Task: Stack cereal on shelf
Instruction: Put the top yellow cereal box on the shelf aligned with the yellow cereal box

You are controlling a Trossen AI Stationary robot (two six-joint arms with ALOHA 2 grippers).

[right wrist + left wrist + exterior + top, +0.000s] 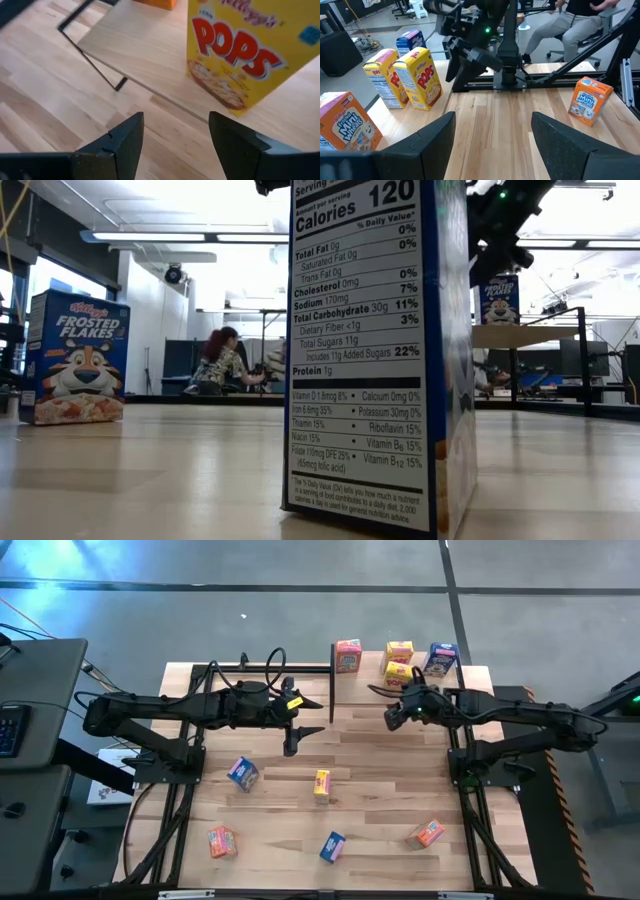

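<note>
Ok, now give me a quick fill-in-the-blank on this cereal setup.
The shelf holds ___ cereal boxes. ___ of them are yellow. ___ boxes lie on the tabletop. The left hand grips ___.
Missing words: four; two; five; nothing.

Robotics lab: concrete floor, workstations

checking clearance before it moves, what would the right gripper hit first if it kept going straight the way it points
Most likely the yellow Pops box standing on the shelf: the open right gripper looks straight at it from just off the shelf edge. How near is unclear.
</note>
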